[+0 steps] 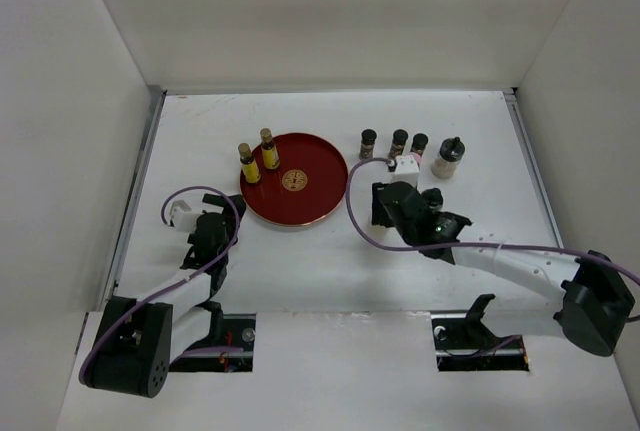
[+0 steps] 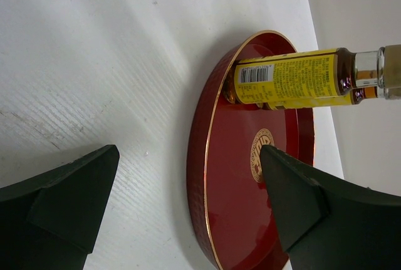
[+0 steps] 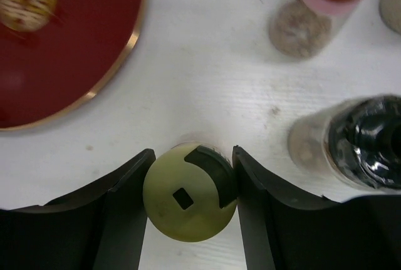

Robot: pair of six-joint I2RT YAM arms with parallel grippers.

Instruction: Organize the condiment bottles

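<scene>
Two slim yellow bottles (image 1: 249, 163) (image 1: 268, 148) stand on the left part of the round red tray (image 1: 310, 206). In the left wrist view they overlap (image 2: 288, 82). Three dark black-capped bottles (image 1: 368, 143) (image 1: 399, 141) (image 1: 420, 144) and a paler black-capped one (image 1: 447, 157) stand in a row right of the tray. My right gripper (image 1: 383, 203) (image 3: 191, 163) is shut on the yellow lid of a bottle (image 3: 190, 192), which is hidden in the top view. A pink-lidded bottle (image 3: 326, 0) stands beyond it. My left gripper (image 1: 230, 209) (image 2: 188, 157) is open and empty at the tray's left rim.
White walls enclose the table on the left, back and right. A black-capped bottle (image 3: 363, 138) stands close to the right finger of my right gripper. The tray's rim (image 3: 119, 57) lies to the upper left of that gripper. A purple cable loops beside each arm.
</scene>
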